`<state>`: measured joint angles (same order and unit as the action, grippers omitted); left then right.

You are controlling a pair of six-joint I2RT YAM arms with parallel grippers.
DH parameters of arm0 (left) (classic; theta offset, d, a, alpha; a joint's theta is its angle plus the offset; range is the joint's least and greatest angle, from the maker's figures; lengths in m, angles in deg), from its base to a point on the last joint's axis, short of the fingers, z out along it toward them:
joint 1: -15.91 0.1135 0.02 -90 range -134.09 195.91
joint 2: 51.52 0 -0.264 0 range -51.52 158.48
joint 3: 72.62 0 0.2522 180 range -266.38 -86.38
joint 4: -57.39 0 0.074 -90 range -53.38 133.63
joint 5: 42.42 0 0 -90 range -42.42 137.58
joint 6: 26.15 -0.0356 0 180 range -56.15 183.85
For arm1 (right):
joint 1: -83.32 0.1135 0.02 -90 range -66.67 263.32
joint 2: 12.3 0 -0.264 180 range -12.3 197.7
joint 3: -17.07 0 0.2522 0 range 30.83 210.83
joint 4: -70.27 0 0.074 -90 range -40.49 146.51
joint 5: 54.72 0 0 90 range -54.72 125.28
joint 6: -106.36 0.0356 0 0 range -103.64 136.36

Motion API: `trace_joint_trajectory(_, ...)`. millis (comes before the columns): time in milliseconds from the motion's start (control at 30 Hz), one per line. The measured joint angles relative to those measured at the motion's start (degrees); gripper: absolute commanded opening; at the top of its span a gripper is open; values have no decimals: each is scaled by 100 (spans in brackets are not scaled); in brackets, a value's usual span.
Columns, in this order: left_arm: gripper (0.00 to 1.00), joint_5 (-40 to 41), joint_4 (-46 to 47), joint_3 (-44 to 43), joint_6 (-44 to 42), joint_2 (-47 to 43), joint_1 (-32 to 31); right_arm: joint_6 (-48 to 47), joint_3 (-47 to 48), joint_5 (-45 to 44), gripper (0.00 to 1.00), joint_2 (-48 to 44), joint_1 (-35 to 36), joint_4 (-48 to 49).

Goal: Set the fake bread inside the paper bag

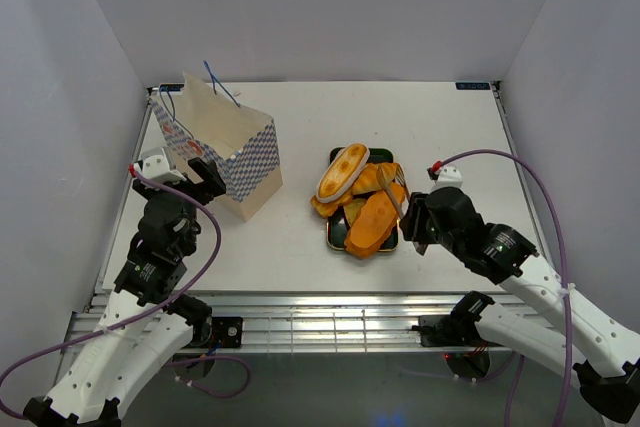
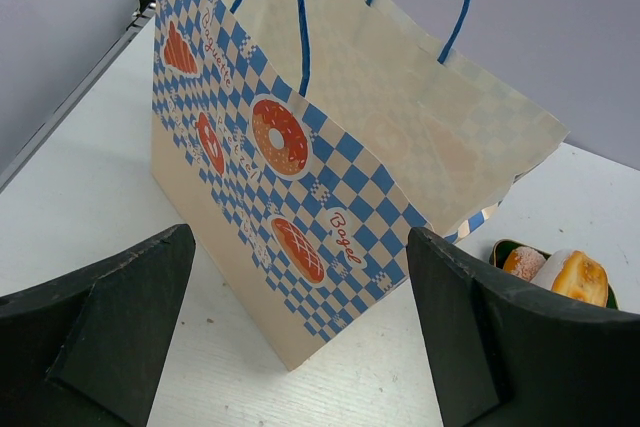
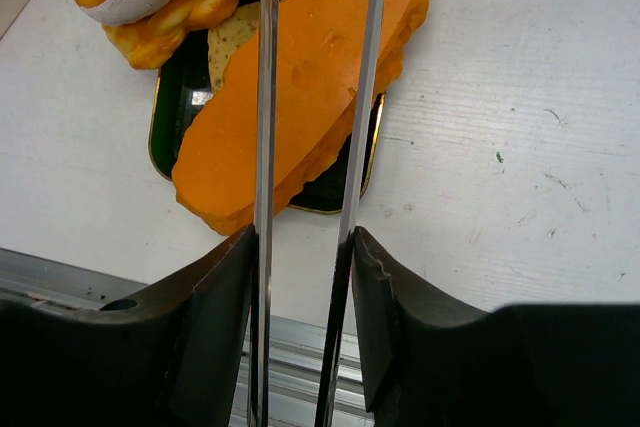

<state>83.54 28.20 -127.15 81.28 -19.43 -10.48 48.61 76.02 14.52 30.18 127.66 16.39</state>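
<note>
The paper bag (image 1: pixel 222 143) stands open at the back left, cream with blue-and-white checked sides and blue string handles. It fills the left wrist view (image 2: pixel 300 157). My left gripper (image 1: pixel 206 181) is open and empty, high above the table just in front of the bag (image 2: pixel 300 332). The fake bread (image 1: pixel 360 199) is piled on a black tray (image 1: pixel 334 239): an oval cream-edged bun (image 1: pixel 342 169) and a long orange loaf (image 1: pixel 372 222) lie on top. My right gripper (image 1: pixel 408 215) holds silver tongs (image 3: pixel 265 97), whose arms straddle the long loaf (image 3: pixel 300 77) from above.
White walls close in the table on the left, back and right. An aluminium rail (image 1: pixel 330 307) runs along the near edge. The tray's corner and two bread pieces (image 2: pixel 560 272) show to the right of the bag in the left wrist view.
</note>
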Motion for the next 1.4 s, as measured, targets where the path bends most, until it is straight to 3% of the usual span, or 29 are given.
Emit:
trace_joint_trajectory(533,97,-42,0,0,0,-7,0,-76,-26,326,45,328,-70,315)
trace_joint_trajectory(1200,97,-44,0,0,0,-7,0,-98,-103,933,19,330,-275,330)
trace_joint_trajectory(1400,97,-42,0,0,0,-7,0,-133,393,894,10,326,-275,-68)
